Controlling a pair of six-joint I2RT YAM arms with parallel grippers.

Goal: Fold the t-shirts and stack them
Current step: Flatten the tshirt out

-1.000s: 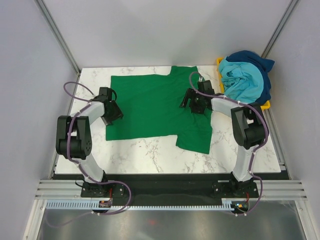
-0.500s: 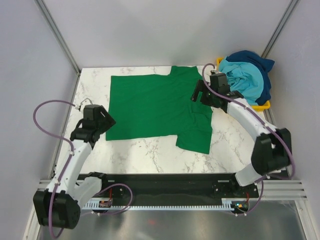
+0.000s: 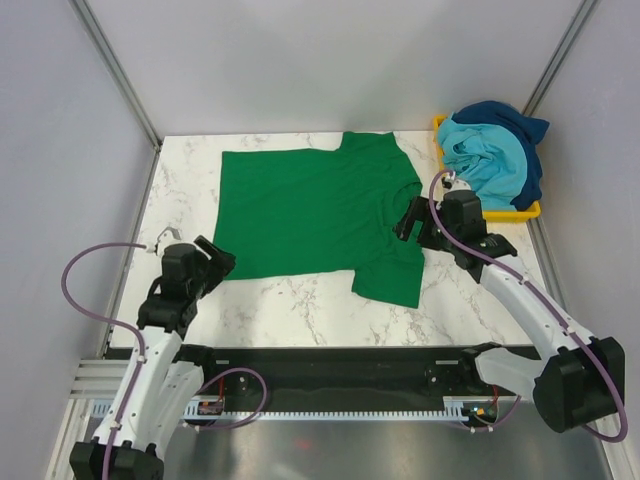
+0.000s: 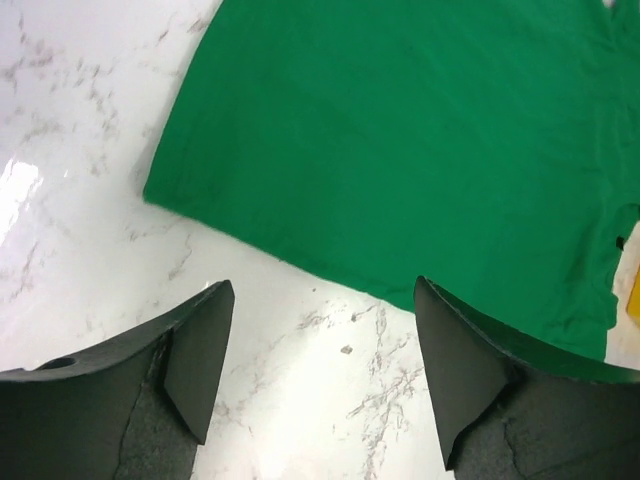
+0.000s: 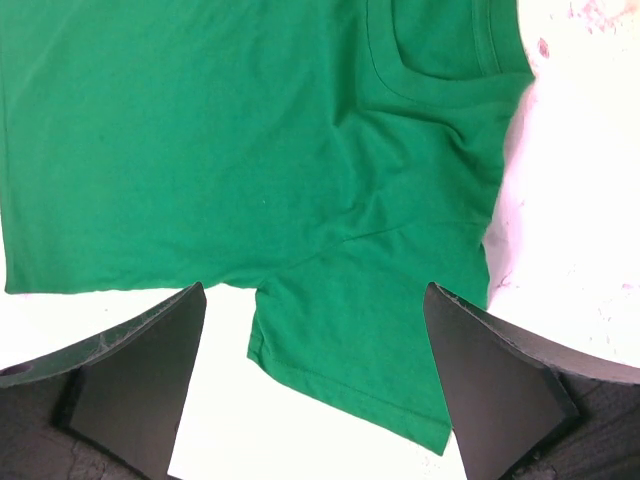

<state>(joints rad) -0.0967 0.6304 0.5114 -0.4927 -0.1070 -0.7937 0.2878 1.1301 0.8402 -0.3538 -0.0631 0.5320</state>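
Green cotton covers most of the marble bench [image 3: 290, 300]: the green t-shirt [image 3: 320, 215] lies flat and open, hem toward the left, collar [image 5: 440, 60] toward the right, with the near sleeve [image 5: 350, 370] sticking out toward the arms. A heap of blue and teal t-shirts [image 3: 490, 150] waits in the yellow bin [image 3: 525, 212] at the far right corner. The left pincer [image 4: 322, 290] hovers over bare marble just near of the hem corner [image 4: 150, 190], its fingers spread and holding nothing. The right pincer [image 3: 410, 222] hangs above the shoulder beside the collar, also spread wide and empty. No fold has been made yet, so the step in hand looks like taking hold for the first lengthwise fold. To do it well, each pincer should come down onto the near edge at matching points, the left at the hem corner and the right at the sleeve seam. The fingers should slide under one double layer only and not bunch the cloth. Both arms should then lift together at the same height and carry the edge away from the bases in parallel, keeping the fabric lightly taut so the crease runs straight. The slight wrinkle under the collar may drag if the right side leads.
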